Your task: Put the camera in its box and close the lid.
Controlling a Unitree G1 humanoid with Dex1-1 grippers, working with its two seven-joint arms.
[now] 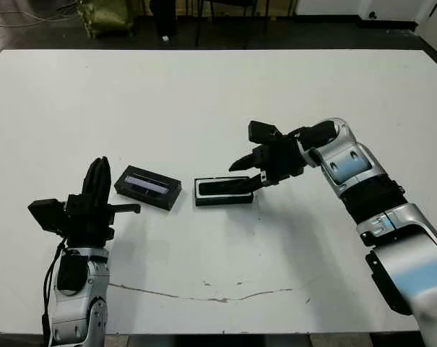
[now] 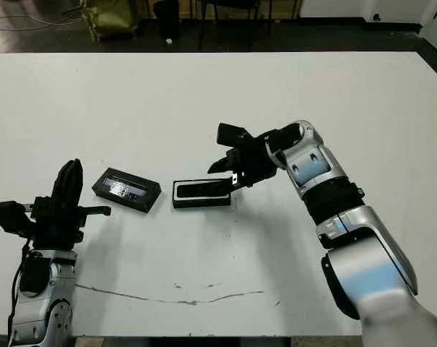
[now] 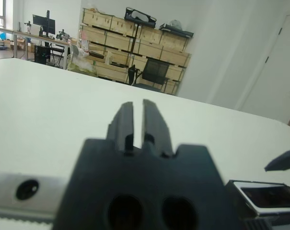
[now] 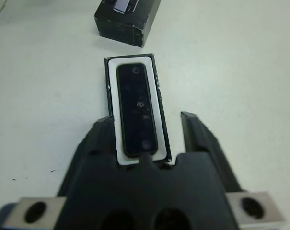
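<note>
camera [image 4: 136,109] flat in box [image 4: 109,96], long axis left-right | right hand [image 1: 251,172] released | left hand [image 1: 97,181] clenched empty

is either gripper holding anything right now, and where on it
Nothing is held. The right gripper is open, its fingers straddling the near end of the box with the camera lying inside. The left gripper is shut on nothing.

My left arm reached forward at the near left of the white desk [image 1: 204,94], wrist about level, its black two-fingered left gripper [image 1: 97,176] pointing forward with the fingers pressed together. My right arm reached in from the right, elbow bent, silver forearm angled toward the middle. Its black right gripper [image 1: 248,172] hung low over the desk, fingers spread apart, gripping nothing.
</note>
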